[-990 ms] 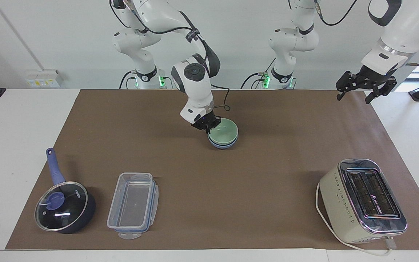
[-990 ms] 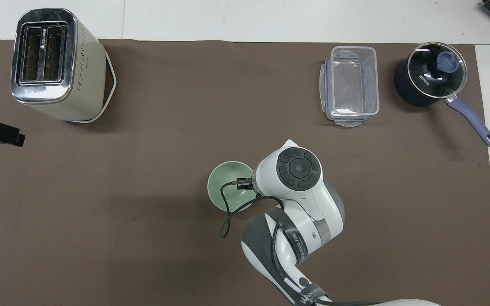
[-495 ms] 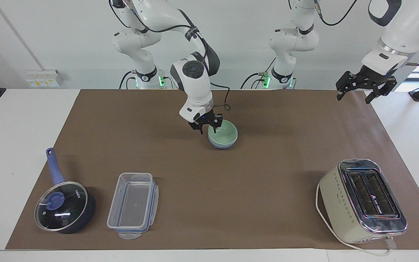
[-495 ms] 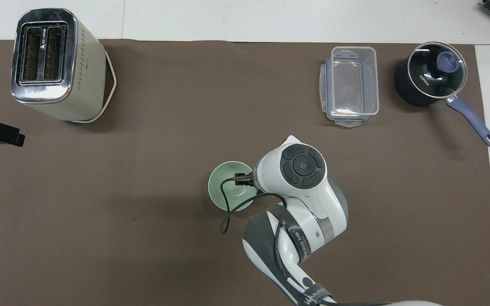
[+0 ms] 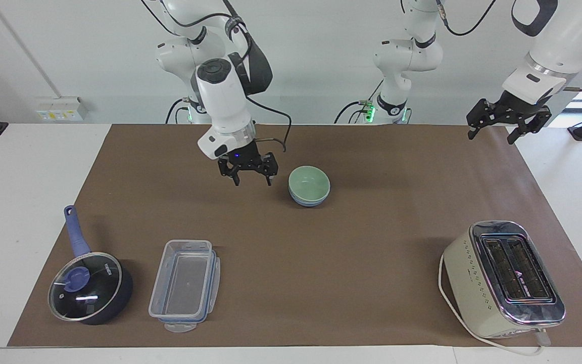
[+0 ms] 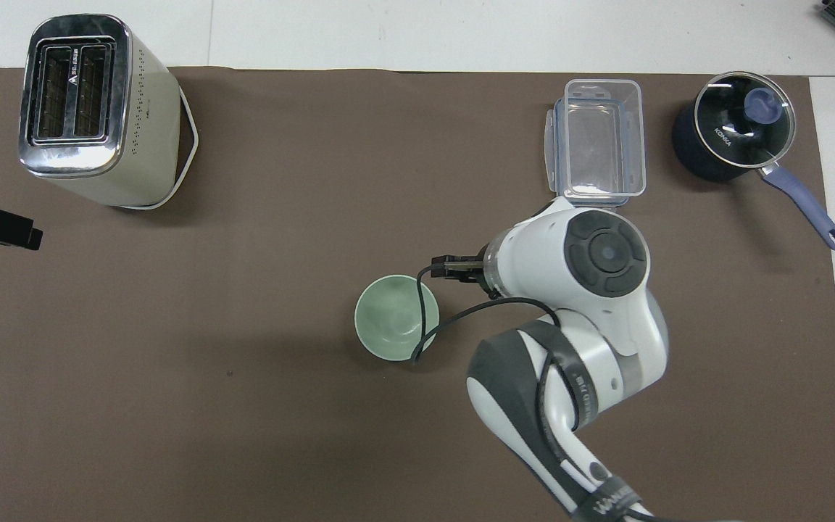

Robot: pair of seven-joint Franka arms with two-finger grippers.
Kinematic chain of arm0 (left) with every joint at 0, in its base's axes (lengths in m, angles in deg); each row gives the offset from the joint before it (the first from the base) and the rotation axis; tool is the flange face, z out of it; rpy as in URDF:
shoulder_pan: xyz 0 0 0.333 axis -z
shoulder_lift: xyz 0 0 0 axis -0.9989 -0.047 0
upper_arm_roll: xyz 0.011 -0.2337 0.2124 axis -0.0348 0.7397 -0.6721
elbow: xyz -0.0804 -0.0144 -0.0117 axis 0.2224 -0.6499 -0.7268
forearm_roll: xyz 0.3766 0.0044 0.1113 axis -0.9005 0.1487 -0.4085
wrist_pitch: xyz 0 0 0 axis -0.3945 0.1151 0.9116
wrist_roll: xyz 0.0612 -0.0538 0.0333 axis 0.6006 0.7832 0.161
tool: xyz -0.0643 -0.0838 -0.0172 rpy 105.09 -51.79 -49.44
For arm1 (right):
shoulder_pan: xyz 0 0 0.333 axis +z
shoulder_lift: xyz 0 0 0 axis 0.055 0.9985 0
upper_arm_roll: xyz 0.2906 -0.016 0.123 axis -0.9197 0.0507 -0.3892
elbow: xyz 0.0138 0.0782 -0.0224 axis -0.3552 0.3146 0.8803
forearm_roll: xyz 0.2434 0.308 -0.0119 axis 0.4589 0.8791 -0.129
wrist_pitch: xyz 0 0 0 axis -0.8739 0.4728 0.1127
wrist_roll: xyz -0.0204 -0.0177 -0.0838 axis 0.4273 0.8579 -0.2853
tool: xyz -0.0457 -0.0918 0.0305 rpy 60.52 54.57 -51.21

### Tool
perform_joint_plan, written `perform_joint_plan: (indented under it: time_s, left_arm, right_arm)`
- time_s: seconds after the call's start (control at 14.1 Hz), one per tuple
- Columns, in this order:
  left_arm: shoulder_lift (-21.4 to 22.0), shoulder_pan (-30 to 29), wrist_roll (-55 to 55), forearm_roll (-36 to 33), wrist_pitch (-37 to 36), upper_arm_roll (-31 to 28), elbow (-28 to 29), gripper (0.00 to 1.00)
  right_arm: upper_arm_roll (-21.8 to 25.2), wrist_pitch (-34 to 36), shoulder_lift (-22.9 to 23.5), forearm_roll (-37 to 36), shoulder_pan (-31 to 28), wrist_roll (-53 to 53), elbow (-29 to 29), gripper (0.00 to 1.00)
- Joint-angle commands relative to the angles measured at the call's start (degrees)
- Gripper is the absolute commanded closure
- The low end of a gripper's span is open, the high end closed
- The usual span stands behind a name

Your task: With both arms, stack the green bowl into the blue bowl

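- The green bowl (image 5: 309,184) sits nested inside the blue bowl (image 5: 310,200), the pair resting on the table (image 5: 351,263) about midway between the two arms' ends and nearer to the robots than the toaster (image 5: 504,278); only a thin blue band shows under the green rim, so the stack looks seated and the task looks essentially done.
- The right claw (image 5: 248,171) hangs just beside the stack toward the right arm's end, raised off the table, fingers spread wide and holding nothing.
- Main risk, as I judge it: the loose black cable (image 6: 428,319) at that wrist drapes across the green bowl's rim in the overhead view (whether it touches is not clear), and a sweep of the arm could snag and tip or drag the stack.
- A low swing toward the clear container (image 5: 185,285) or the lidded pot (image 5: 89,288) could also knock them.
- The left claw (image 5: 503,121) waits spread open above the table's edge at the left arm's end, well apart from the bowls.
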Motion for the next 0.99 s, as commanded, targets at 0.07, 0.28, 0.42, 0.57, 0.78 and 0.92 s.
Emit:
perform_joint_plan:
  time_s: [0.07, 0.28, 0.42, 0.57, 0.78, 0.92]
  left_arm:
    - [0.89, -0.44, -0.04, -0.67, -0.52, 0.43, 0.53, 0.0]
    - [0.89, -0.36, 0.14, -0.67, -0.52, 0.43, 0.53, 0.0]
    - [0.89, -0.27, 0.14, -0.67, -0.44, 0.43, 0.53, 0.0]
    - [0.89, 0.08, 0.05, -0.84, 0.18, 0.43, 0.44, 0.0]
    - [0.8, -0.44, 0.4, -0.84, 0.18, 0.43, 0.44, 0.0]
    - [0.89, -0.44, 0.31, -0.84, 0.18, 0.43, 0.44, 0.0]
  right_arm:
    - [-0.64, 8.52, -3.53, -3.21, -6.3, 0.36, -5.42, 0.0]
    - [-0.56, 14.41, -6.61, -4.97, -8.5, 1.34, -8.84, 0.0]
    - [0.49, 21.68, -6.8, -5.33, -10.09, 3.69, -13.75, 0.0]
    - [2.25, 27.85, -6.88, -4.81, -11.58, 7.56, -17.63, 0.0]
    - [5.49, 32.7, -9.69, -4.45, -12.73, 12.66, -18.53, 0.0]
    - [7.61, 33.24, -10.13, -4.8, -12.64, 18.97, -17.83, 0.0]
